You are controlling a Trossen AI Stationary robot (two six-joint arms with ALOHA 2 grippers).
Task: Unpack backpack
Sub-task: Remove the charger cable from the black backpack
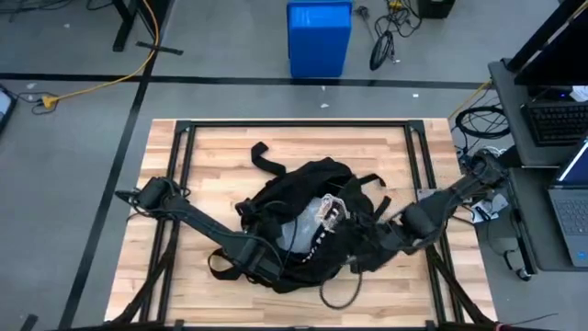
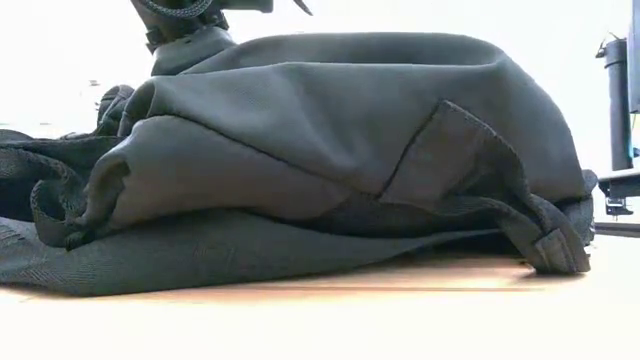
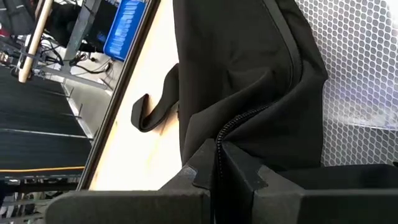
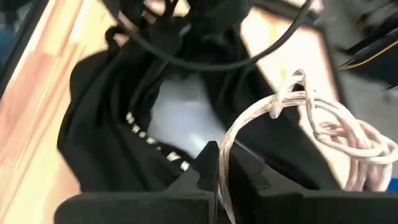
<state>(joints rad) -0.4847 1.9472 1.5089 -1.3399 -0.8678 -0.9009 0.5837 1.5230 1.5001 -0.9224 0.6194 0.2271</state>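
The black backpack (image 1: 308, 198) lies in the middle of the wooden table (image 1: 220, 156), its opening facing up with white lettering (image 4: 152, 140) along the edge. A white mesh item (image 3: 357, 62) shows inside. At the backpack's near left side, my left gripper (image 1: 276, 265) is shut on the zipper edge. From the right, my right gripper (image 1: 360, 232) reaches over the opening and is shut on a coiled whitish-pink cable (image 4: 323, 127). The cable's coil (image 1: 331, 213) shows at the opening. My left gripper pinches the backpack's zippered opening edge (image 3: 219, 140) between its two fingers (image 3: 202, 171). The black fabric rises from the fingers as a raised flap. My right gripper pinches one strand of the cable (image 4: 222, 158) between its two fingers (image 4: 205, 163). The rest of the coil loops out beyond the fingertips, over the backpack's opening.
Loose black straps trail on the table at the far side (image 1: 266, 158) and near side (image 1: 340, 290). A black metal frame (image 1: 294, 124) borders the tabletop. A blue bin (image 1: 319, 37) stands on the floor beyond the far edge. Laptops (image 1: 570, 198) sit on a desk at the right.
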